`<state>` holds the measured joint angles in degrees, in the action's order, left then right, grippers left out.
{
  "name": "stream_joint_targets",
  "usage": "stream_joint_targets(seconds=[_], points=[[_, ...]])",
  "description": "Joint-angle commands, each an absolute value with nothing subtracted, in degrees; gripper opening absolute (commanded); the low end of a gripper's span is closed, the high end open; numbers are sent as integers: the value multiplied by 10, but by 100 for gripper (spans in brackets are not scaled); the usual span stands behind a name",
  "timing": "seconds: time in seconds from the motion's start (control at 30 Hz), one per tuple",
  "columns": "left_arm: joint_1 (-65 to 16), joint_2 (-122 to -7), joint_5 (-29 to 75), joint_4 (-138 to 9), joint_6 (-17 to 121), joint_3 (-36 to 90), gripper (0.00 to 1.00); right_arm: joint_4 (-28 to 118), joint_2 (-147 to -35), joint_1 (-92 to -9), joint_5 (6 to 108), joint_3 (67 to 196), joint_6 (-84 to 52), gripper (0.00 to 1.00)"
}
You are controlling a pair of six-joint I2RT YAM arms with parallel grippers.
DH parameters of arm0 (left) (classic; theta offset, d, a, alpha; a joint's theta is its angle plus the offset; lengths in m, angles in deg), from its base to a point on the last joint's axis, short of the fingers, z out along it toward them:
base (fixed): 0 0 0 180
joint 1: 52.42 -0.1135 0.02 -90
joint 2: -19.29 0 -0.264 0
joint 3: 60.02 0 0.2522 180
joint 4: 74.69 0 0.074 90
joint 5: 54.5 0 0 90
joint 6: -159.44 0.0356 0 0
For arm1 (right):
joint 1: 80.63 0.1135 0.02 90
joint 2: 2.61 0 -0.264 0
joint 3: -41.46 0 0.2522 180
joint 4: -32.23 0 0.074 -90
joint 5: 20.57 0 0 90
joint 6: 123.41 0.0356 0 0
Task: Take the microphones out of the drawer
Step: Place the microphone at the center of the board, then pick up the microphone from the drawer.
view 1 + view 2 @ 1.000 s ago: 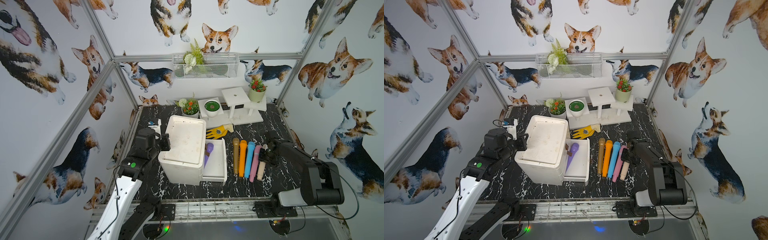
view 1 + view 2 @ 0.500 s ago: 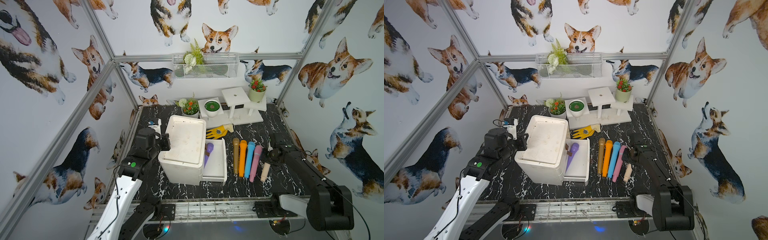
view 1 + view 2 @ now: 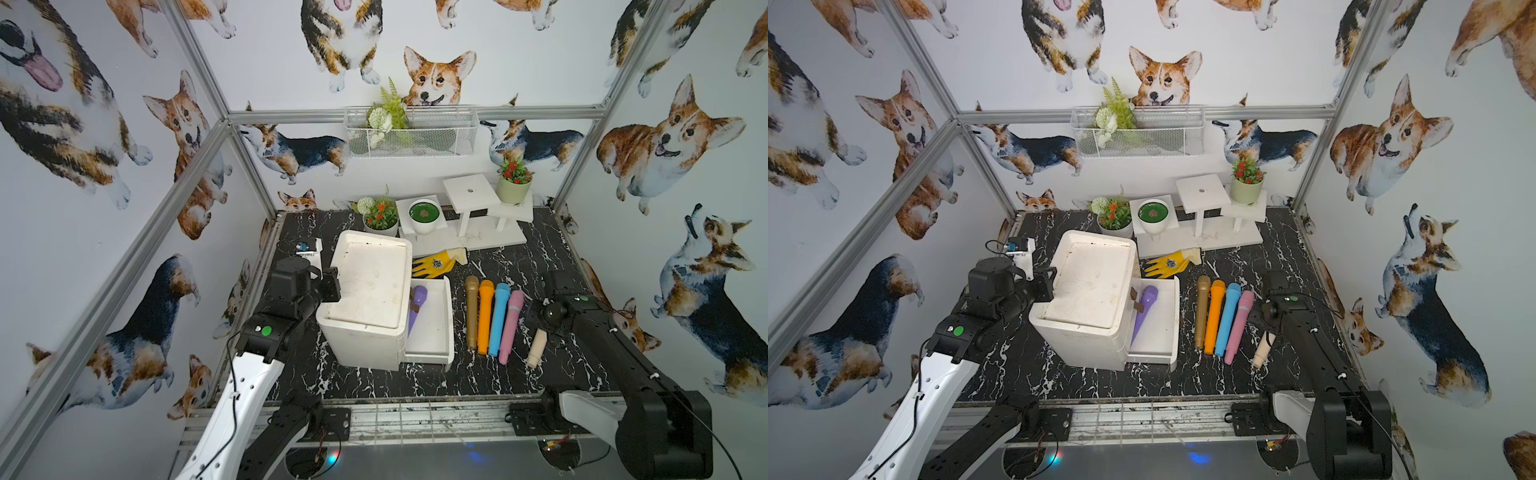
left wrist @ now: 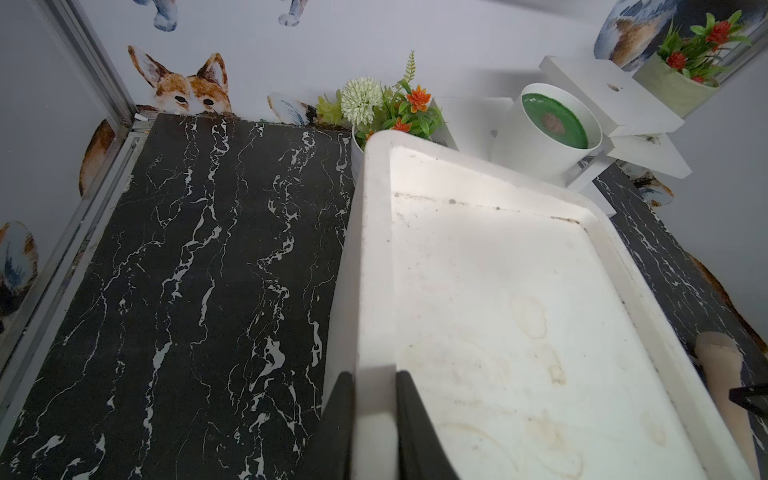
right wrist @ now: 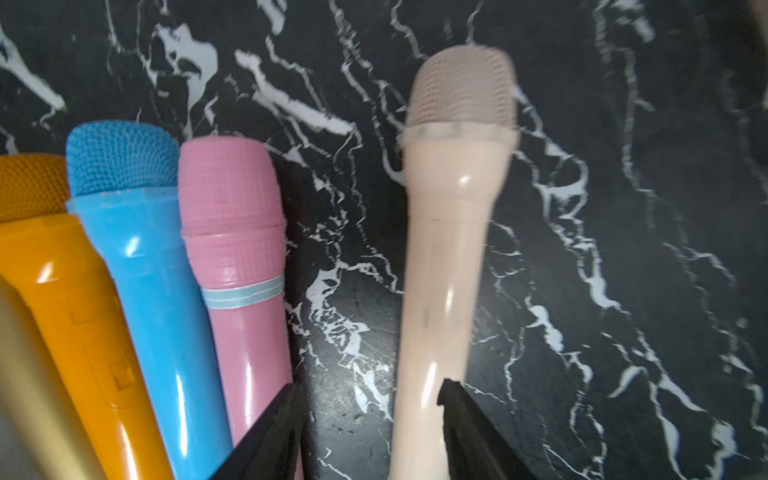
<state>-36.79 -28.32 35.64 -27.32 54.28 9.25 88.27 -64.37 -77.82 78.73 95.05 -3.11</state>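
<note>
A purple microphone [image 3: 417,309] [image 3: 1144,311] lies in the open white drawer [image 3: 434,332] [image 3: 1160,328], which sticks out of the white cabinet [image 3: 370,286]. My left gripper [image 3: 332,286] [image 4: 374,376] is shut on the cabinet's raised top rim on the side away from the drawer. My right gripper [image 3: 536,322] [image 5: 371,386] hangs open over a beige microphone [image 3: 536,348] [image 5: 449,232] that lies on the black marble table. One finger is close beside its handle and the other is well clear of it.
Gold [image 3: 471,311], orange [image 3: 485,316], blue [image 3: 498,318] and pink [image 3: 512,324] microphones lie side by side between the drawer and the beige one. A yellow glove [image 3: 436,262], plant pots [image 3: 380,216] and a white stand [image 3: 469,195] fill the back.
My right gripper has let go of the beige microphone, which now lies on the table right of the pink one. Its jaws have widened. The left arm has not moved.
</note>
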Motion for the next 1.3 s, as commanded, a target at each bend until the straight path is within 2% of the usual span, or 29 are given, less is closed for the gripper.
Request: stream_joint_targets(seconds=[0.0, 0.17, 0.33, 0.5, 0.63, 1.0, 1.27], points=[[-369, -285, 352, -174, 527, 84, 7, 896, -616, -789, 830, 954, -6, 60], [-369, -286, 352, -178, 525, 82, 7, 890, -586, -789, 790, 958, -21, 62], [-369, -286, 351, -181, 524, 81, 7, 884, -555, -789, 701, 966, -13, 62], [-369, -287, 350, -181, 523, 81, 7, 848, -515, -789, 589, 956, 32, 62], [-369, -288, 349, -184, 522, 79, 7, 827, -500, -770, 550, 946, 79, 62], [-369, -292, 346, -188, 523, 82, 7, 777, -513, -601, 597, 975, 174, 61], [-369, -293, 345, -189, 521, 81, 7, 725, -585, -468, 651, 1013, 215, 61]])
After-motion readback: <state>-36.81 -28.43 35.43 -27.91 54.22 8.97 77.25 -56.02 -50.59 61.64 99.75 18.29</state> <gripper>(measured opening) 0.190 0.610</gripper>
